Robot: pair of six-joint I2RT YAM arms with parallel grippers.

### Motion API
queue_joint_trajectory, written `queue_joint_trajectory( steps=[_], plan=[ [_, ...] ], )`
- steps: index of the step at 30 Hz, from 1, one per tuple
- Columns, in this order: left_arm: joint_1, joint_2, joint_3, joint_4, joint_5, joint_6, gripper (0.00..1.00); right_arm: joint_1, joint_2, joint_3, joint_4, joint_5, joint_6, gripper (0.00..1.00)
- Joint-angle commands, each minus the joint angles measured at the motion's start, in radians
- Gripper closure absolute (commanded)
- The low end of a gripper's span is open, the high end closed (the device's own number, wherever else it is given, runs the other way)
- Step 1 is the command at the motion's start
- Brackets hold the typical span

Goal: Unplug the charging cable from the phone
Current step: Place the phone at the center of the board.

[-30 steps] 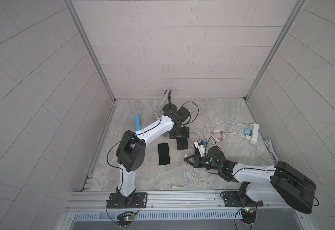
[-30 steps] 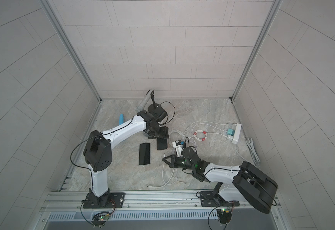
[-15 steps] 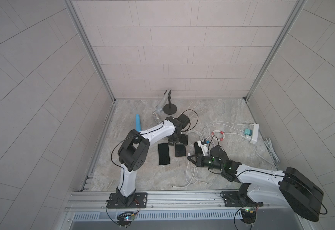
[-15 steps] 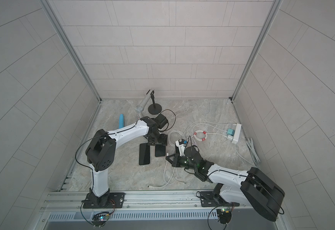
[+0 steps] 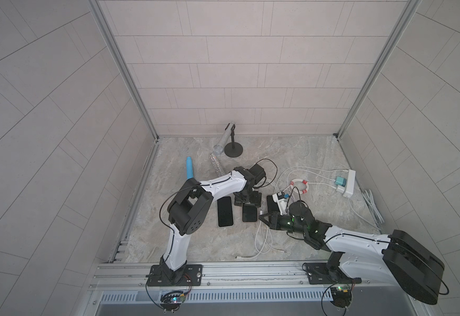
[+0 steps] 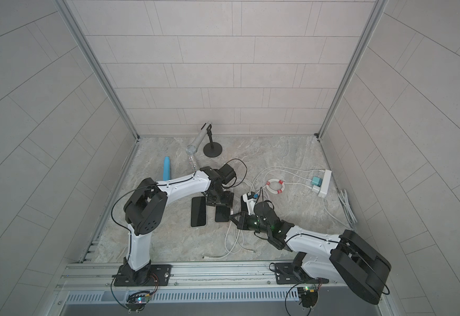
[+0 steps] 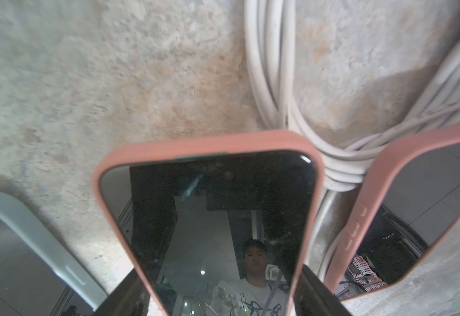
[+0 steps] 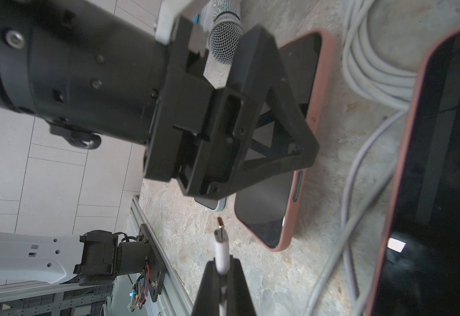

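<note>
My right jaws are pinching the limp charging cable (image 8: pixel 220 253) by its stiff plug (the only firm hold); left jaws are clamping the slick phone (image 7: pixel 218 219).

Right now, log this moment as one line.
left tool: shut on pink-cased phone | right tool: shut on charging cable plug | plug: out of the phone, apart from it | step: unplug done
</note>
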Motion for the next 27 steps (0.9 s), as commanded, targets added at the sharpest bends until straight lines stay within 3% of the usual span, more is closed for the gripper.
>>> queue_joint_trajectory(
  steps=[1,10,15,20,27],
  plan=[
    [-0.004,0.014,-0.019,0.004,0.001,-0.016,1.0,-0.003,-0.008,-0.011,-0.008,0.018,0.0,0.97],
    [-0.005,0.02,-0.04,0.012,-0.005,-0.027,1.0,-0.008,0.008,-0.013,-0.004,0.024,0.009,0.92],
    [-0.006,0.026,-0.038,0.012,-0.009,-0.031,0.99,-0.011,0.016,-0.012,-0.002,0.024,0.014,0.85],
    [-0.004,0.027,-0.028,0.007,-0.004,-0.033,0.89,-0.013,0.019,-0.008,0.001,0.021,0.022,0.76],
    [-0.004,0.026,-0.018,0.001,-0.005,-0.028,0.61,-0.012,0.017,0.003,-0.009,0.011,0.023,0.67]
  ],
)
